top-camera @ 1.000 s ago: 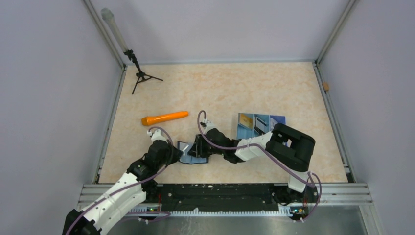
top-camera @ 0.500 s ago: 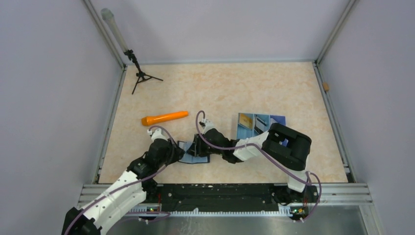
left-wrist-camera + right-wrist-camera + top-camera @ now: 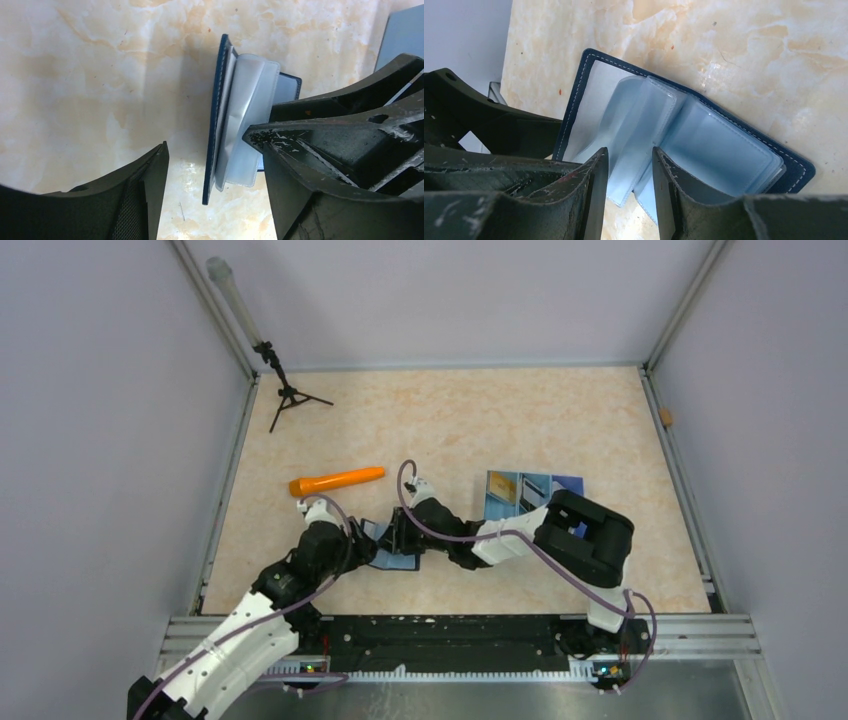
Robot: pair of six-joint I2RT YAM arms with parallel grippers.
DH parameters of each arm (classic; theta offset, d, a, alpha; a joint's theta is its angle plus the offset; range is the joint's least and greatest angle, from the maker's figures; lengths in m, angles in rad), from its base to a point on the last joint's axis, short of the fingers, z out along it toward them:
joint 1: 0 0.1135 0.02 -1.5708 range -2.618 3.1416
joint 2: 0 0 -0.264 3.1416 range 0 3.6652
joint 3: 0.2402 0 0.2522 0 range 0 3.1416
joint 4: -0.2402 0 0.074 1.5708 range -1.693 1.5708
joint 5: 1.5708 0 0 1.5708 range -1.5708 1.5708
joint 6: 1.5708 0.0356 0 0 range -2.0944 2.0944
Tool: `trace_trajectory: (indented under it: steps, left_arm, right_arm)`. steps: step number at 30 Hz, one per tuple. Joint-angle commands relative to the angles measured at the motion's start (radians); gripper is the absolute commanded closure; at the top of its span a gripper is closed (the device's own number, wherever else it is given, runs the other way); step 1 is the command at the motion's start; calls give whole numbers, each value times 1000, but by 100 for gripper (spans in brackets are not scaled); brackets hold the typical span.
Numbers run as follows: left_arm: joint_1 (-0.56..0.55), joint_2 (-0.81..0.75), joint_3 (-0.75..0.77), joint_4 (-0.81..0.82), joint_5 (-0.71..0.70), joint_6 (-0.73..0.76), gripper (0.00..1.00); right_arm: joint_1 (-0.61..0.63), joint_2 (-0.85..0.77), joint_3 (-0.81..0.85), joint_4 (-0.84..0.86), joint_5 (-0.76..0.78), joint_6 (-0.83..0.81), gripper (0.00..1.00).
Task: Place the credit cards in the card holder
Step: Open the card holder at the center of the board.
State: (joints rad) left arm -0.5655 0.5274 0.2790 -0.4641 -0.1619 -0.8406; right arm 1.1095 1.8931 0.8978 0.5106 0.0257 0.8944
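- Card holder [image 3: 704, 140]: lies open on the worktop [image 3: 480, 430] near its front edge, pale-blue sleeves up, between the two arms.
- Right gripper [image 3: 630, 155]: straddles the clear sleeves of the card holder.
- Left gripper [image 3: 205, 142]: stands spread, one finger on either side of the raised navy cover.

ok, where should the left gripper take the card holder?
Grip the card holder by its navy cover, on the free long edge. The cover appears tilted up off the table, thin edge toward the open left gripper, so come from the left and straddle it. The right gripper straddles the clear sleeves; avoid that side.
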Motion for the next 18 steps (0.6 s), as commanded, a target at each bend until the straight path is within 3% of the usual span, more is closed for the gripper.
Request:
trace_trajectory:
  steps: [1,18]
  left_arm:
    - [-1,2,18,57,82,60,27]
    - [-2,146,40,105,134,142,21]
  right_arm:
    - [-2,11,65,5,15,11,63]
    - [-2,-2,108,52,-46,72,68]
